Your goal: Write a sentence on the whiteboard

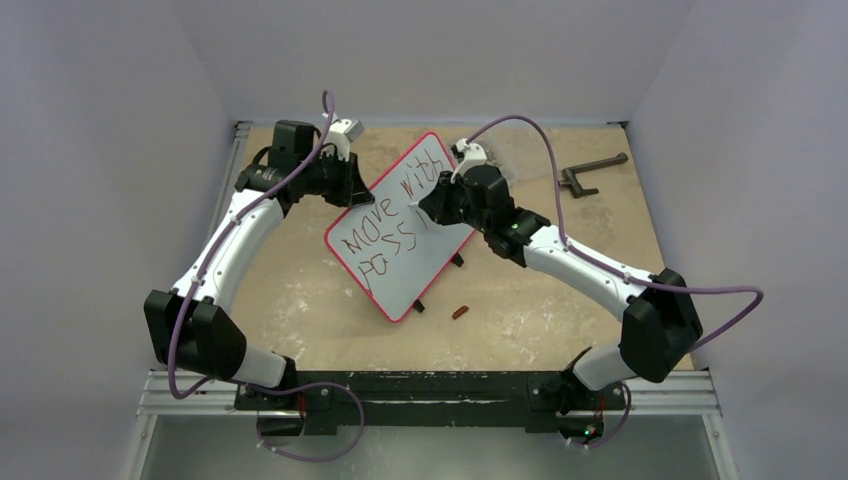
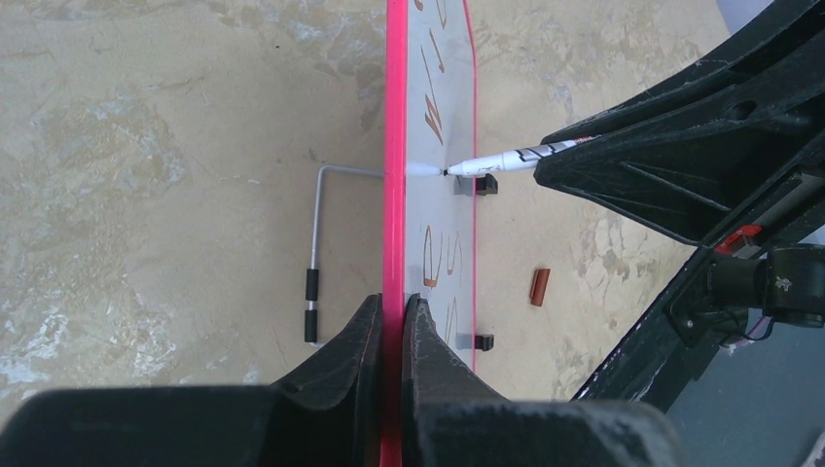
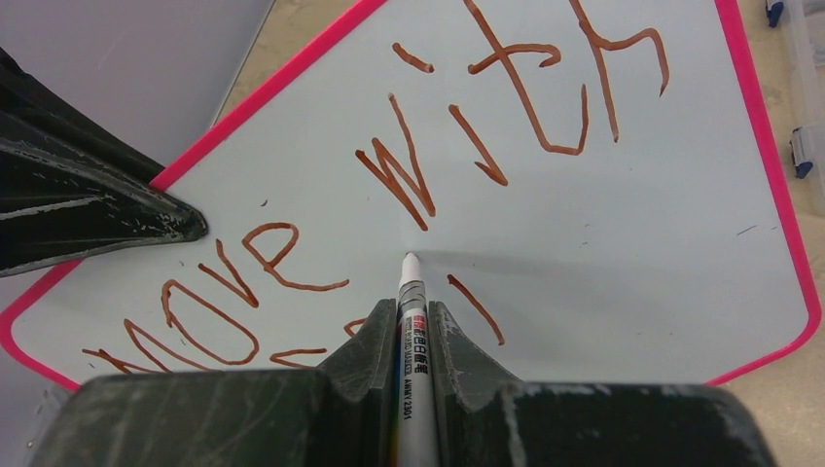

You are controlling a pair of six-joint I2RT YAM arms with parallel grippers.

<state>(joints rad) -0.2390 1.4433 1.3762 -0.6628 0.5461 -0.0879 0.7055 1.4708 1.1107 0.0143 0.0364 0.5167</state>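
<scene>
A worn tan table (image 1: 300, 310) with pale, scuffed patches fills the floor of a booth closed in by plain lilac-grey walls (image 1: 100, 150), and a metal rail (image 1: 450, 395) along the near edge carries both arm bases. Behind the board on the left its bent metal stand (image 2: 316, 243) with black sleeves sticks out. To the right of the board's lower corner a small reddish-brown cap (image 1: 460, 312) sits on the table. A dark cranked handle (image 1: 592, 172) rests near the far right corner. The edge of a clear box (image 3: 803, 97) shows beyond the board's right rim. The whiteboard (image 1: 400, 270) is tilted up over mid-table, turned cornerwise. The left gripper (image 2: 392, 306) is clamped on its red rim at the upper left side, one finger on each face. The sentence (image 3: 411, 154) runs in slanted brown rows, "Move with" above a shorter, unfinished row. The right gripper (image 3: 412, 311) is closed tight around a white marker (image 3: 411, 282), which points out between the fingers. The marker's tip meets the board just below the "w" and beside a short slanted stroke.
</scene>
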